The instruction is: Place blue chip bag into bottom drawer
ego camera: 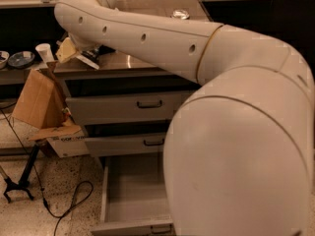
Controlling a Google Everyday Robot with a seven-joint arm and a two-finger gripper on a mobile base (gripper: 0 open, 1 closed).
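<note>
Camera view: one gripper (pixel 84 52) at the left edge of the cabinet top (pixel 128 63), half hidden under the arm (pixel 147 36), grip impossible to tell. One blue chip bag (pixel 89 60) just beside it, on that edge. Three drawers (pixel 125 107); bottom drawer (pixel 133 195) pulled out.

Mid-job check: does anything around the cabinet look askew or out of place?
A cardboard box sits tilted beside the cabinet, one flap sagging. A loose cable loops across the floor. The bottom drawer stands open, as needed. The gripper is at the countertop's left end.
</note>
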